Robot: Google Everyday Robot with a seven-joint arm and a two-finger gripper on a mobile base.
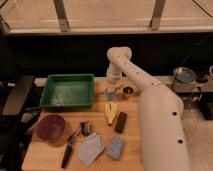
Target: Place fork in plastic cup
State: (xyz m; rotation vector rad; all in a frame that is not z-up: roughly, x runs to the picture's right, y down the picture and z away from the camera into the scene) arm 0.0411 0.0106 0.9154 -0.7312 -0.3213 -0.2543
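The plastic cup (110, 95), small and light blue, stands on the wooden table (135, 150) just right of the green tray. My gripper (113, 84) hangs from the white arm (150, 105) directly above the cup, close to its rim. The fork does not show; I cannot tell whether it is in the gripper or in the cup. The shiny metal cup (128, 91) stands to the right of the plastic cup.
A green tray (67, 91) sits at the back left. A yellow banana-like piece (111, 113) and a black bar (120, 122) lie in front of the cups. A maroon plate (51, 127), a black-handled tool (67, 150), a grey cloth (91, 148) and a blue sponge (116, 147) lie along the front.
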